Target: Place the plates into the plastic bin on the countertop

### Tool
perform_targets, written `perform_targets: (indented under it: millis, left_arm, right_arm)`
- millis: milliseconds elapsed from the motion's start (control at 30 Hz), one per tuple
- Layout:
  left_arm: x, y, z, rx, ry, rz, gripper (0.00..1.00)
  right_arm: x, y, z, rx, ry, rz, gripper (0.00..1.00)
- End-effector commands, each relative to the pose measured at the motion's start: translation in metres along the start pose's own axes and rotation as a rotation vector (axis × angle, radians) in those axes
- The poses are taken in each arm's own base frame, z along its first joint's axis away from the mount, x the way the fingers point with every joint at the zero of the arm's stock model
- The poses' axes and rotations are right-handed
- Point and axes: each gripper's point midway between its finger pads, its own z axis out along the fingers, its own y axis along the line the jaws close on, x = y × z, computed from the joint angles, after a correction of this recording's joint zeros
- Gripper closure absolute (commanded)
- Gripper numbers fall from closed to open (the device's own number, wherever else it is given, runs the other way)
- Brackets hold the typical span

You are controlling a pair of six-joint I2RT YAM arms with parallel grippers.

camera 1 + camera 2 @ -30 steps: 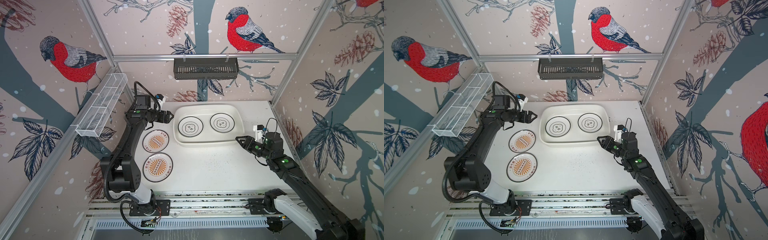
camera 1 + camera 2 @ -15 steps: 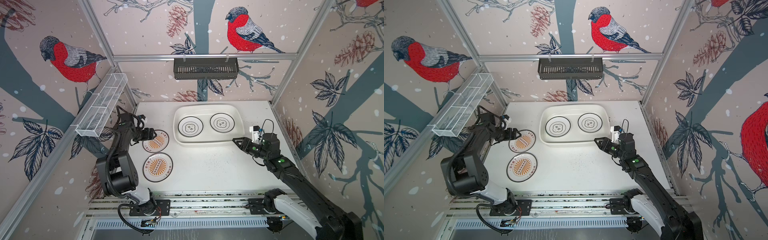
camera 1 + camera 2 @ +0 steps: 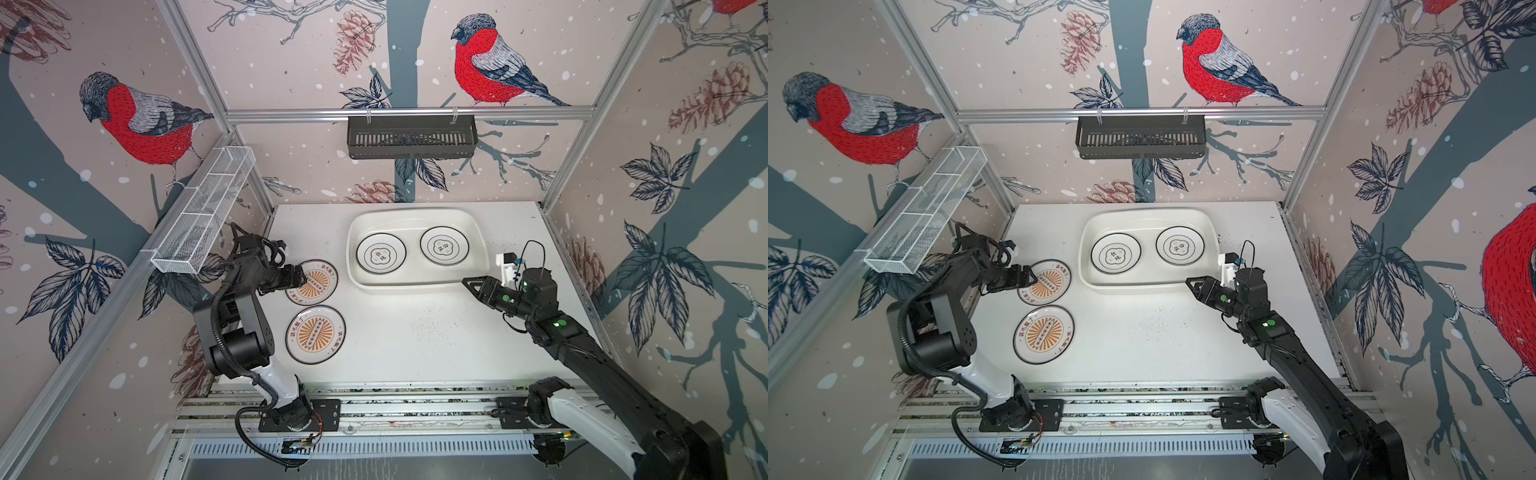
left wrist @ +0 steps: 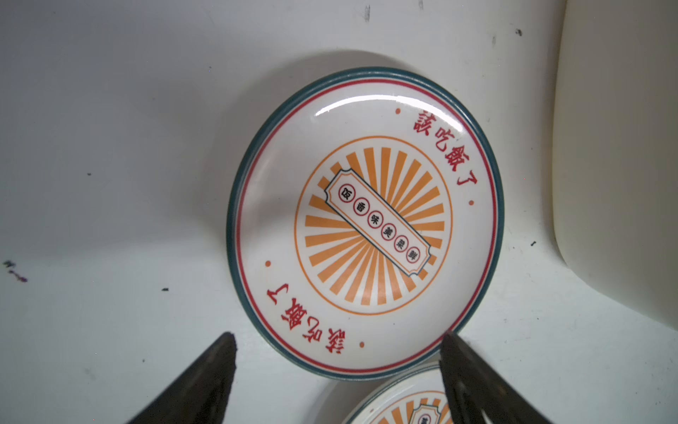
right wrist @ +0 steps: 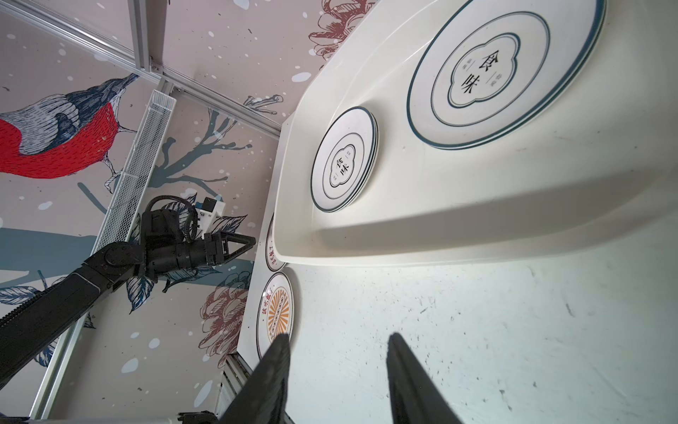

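- Two sunburst plates are left out on the countertop. The far plate sits straight ahead of the left gripper, with its closest rim right between the wide-open jaws and nothing pinched yet. The near plate is just behind those jaws.
- The bin lies past the far plate from the left jaws, and it already holds the black-pattern plates.
- The right gripper hangs with its jaws partly apart and empty, the bin's front corner just ahead of them.
- Handling guess: these look like stiff, glazed, slick plates with a bit of weight, and they'd likely chip if dropped. Lying flat, the only real hold is the raised rim, one finger under the lip and one on top. I'd squeeze firmly, since glaze slides.
- Versus a second ago: the left gripper was up by the bin's left rim, then swung down and out, and now it's lined up on the far plate's edge. The plates haven't budged, and the right arm has barely shifted.
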Motion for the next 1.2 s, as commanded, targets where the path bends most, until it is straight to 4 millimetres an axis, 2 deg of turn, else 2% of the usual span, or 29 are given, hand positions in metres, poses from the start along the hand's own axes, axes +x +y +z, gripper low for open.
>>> perform_targets:
  millis: [0,200,433,633,800,967,1167]
  left_arm:
    - [0.021,-0.013,-0.007,0.063,0.06,0.092,0.14]
    - [0.053,-0.016,-0.019,0.065,0.123,0.217,0.15]
    - [0.093,-0.018,-0.024,0.14,0.225,0.296,0.18]
    - [0.109,-0.01,-0.022,0.174,0.261,0.292,0.23]
    - [0.122,-0.008,-0.015,0.201,0.302,0.292,0.26]
    - [0.125,-0.005,-0.008,0.203,0.305,0.29,0.26]
    - [0.141,-0.006,0.005,0.245,0.347,0.288,0.29]
  right_arm:
    - [-0.001,0.009,-0.001,-0.038,0.003,-0.041,0.55]
    - [0.015,0.027,-0.001,-0.107,0.066,-0.105,0.55]
    - [0.053,0.05,0.016,-0.175,0.197,-0.171,0.54]
    - [0.081,0.067,0.028,-0.223,0.274,-0.196,0.54]
    - [0.095,0.062,0.032,-0.219,0.31,-0.192,0.54]
    - [0.099,0.058,0.035,-0.226,0.326,-0.168,0.54]
    - [0.103,0.055,0.041,-0.212,0.356,-0.148,0.54]
